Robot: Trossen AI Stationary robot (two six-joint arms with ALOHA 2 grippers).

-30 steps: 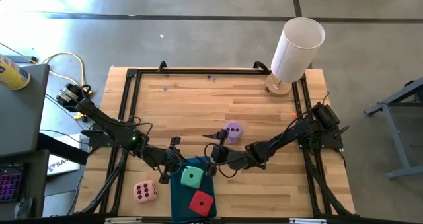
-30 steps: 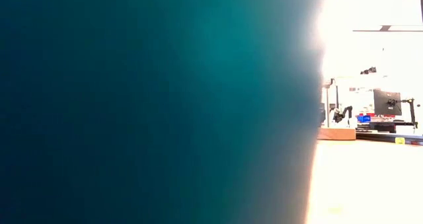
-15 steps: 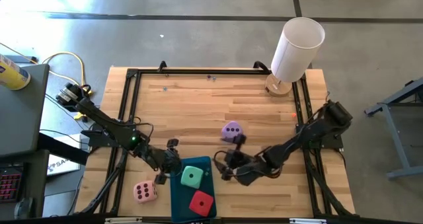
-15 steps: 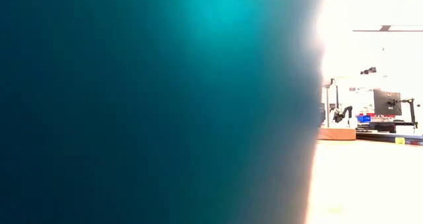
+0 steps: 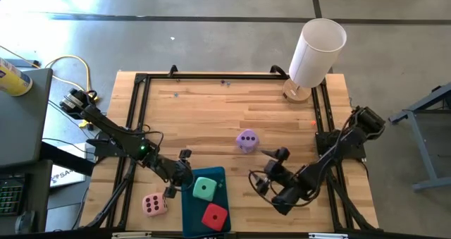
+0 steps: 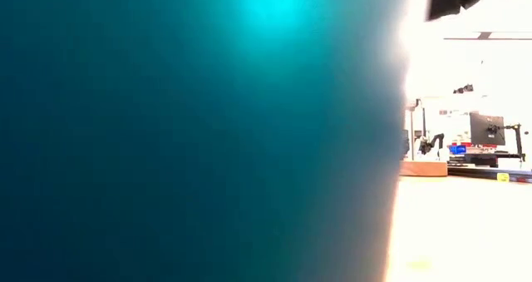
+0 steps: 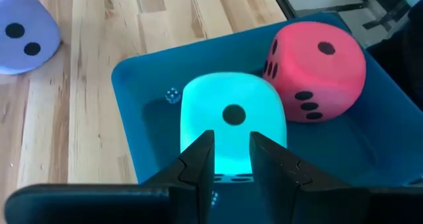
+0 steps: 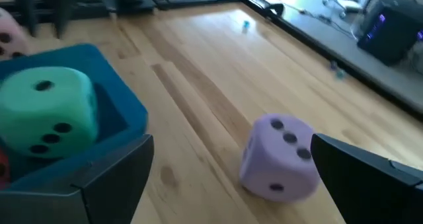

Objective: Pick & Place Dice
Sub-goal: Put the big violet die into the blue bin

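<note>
The right gripper (image 5: 270,185) hangs with its fingers spread wide and nothing between them, out over bare wood to the right of the teal tray (image 5: 189,209) and below the lilac die (image 5: 246,140). That die sits apart on the table (image 5: 211,112), so I'd say it is the next pick: swing round, straddle two flat faces and close gently, since the foam looks squashy. The left gripper (image 5: 177,180), fingers nearly together and empty, waits at the tray's left edge. The mint green die (image 5: 204,189) and red die (image 5: 214,216) lie in the tray; the pale pink die (image 5: 154,204) rests just left of it.
</note>
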